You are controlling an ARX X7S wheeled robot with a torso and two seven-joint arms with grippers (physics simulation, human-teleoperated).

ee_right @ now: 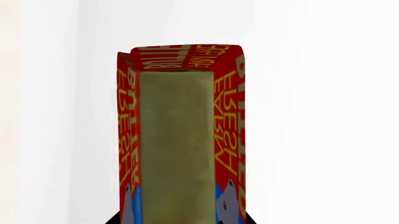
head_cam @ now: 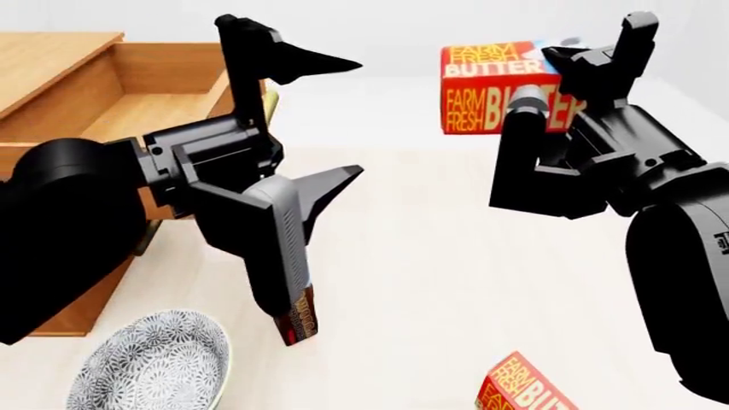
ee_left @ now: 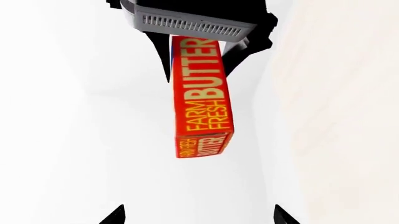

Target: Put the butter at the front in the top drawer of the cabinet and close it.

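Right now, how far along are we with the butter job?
Done: the top drawer stands open. In hand: the right gripper holds a butter carton up, away from the drawer. Left: place it inside, release, push the drawer shut.

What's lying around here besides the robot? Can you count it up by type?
Butter cartons: 2
Dark carton, half hidden: 1
Patterned bowl: 1
Wooden cabinet: 1
Total: 5

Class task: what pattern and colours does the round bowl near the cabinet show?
The round bowl is white with a dense dark floral pattern, seen best in the head view.
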